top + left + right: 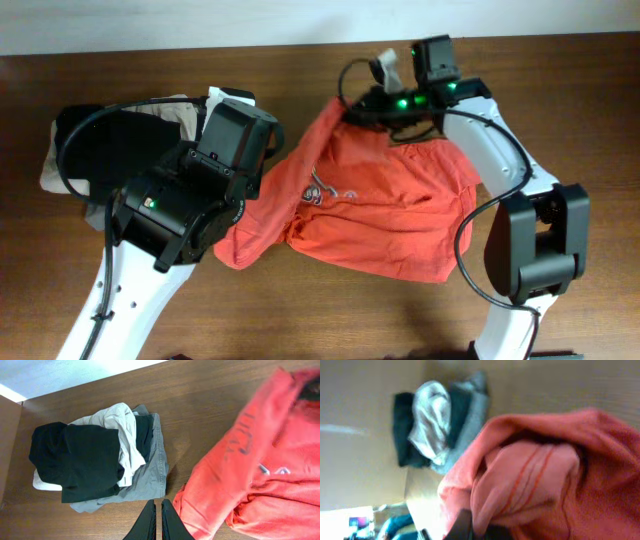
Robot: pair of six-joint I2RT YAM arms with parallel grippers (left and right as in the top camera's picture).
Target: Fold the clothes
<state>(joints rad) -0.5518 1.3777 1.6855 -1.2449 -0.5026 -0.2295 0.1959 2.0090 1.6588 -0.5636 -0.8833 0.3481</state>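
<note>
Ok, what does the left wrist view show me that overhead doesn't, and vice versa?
Left wrist only: the left gripper, fingers together and empty over the bare table, and the full folded pile, black over beige over grey, which the left arm partly hides from above.
Overhead only: the right gripper at the far edge of the T-shirt, whose whole crumpled outline shows; its grip is unclear.
Both: the red-orange T-shirt lying beside the folded pile on the wooden table.
</note>
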